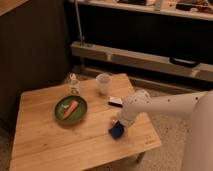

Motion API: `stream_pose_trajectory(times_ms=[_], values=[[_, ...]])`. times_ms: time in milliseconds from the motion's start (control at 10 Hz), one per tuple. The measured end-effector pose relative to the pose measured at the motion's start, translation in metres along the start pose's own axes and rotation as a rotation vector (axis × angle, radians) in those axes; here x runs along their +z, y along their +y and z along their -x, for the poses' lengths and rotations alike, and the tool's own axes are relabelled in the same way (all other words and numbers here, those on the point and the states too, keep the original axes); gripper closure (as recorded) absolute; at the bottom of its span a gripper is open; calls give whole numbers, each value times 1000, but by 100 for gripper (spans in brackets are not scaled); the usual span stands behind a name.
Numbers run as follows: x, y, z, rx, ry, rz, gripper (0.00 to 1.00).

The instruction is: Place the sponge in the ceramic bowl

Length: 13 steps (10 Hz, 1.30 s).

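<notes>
The dark-blue sponge (116, 131) lies on the wooden table (45, 145) near its right front part. My gripper (120, 123) comes down from the white arm on the right and sits right at the sponge's upper right edge, partly covering it. The dark-green ceramic bowl (61, 116) rests left of centre, well apart from the sponge, with an orange carrot-like piece (71, 108) inside it.
A translucent whitish cup (103, 83) stands at the back of the table. A small bottle-like item (74, 84) is behind the bowl. A flat white-and-black box (115, 102) lies just behind my arm. The table's right edge is close to the sponge.
</notes>
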Motion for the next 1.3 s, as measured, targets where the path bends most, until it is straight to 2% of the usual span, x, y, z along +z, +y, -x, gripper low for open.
stream_pose_trajectory(times_ms=[300,400,800,1100,1300], values=[[15,-10,-2,18,2,21,50],[16,-10,-3,17,3,23,63],[8,-5,-7,20,7,30,98],[3,-7,-9,18,18,22,100],[-19,-11,-19,34,52,-3,100]])
